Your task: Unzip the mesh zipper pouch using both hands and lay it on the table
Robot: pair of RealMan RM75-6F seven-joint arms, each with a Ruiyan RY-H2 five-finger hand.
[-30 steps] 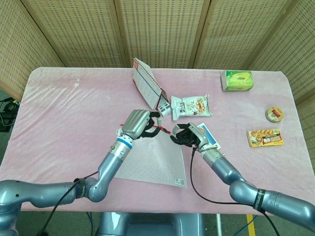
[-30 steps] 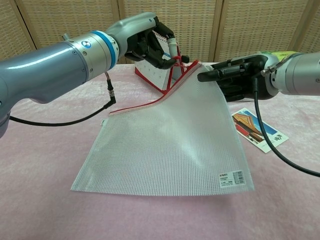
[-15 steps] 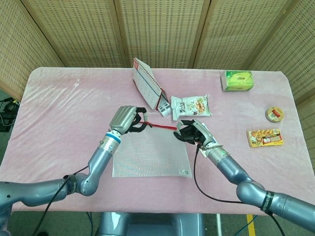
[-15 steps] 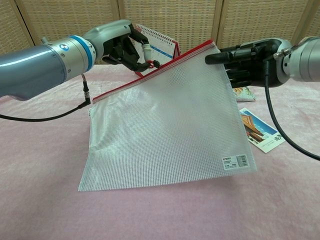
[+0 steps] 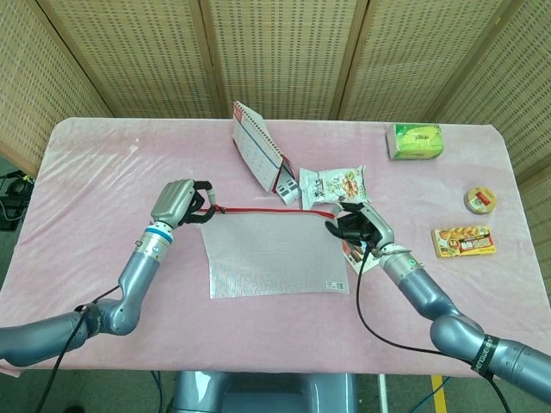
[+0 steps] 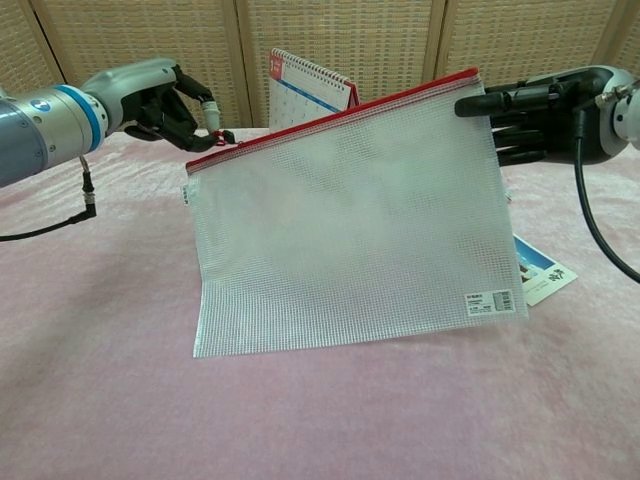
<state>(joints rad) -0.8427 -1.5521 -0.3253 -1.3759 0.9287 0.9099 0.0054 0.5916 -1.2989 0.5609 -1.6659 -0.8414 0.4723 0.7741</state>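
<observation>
While pouch [image 6: 350, 220] hangs | L fingers [image 6: 180, 115] pinch zip end | R fingers [image 6: 500, 100] pinch corner

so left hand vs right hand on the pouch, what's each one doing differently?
The left hand pinches the zipper pull at the low end of the red zipper edge; the right hand grips the pouch's high corner. The left hand's fingers curl in; the right hand's reach straight across the corner. Both hold the pouch off the table, stretched between them.
</observation>
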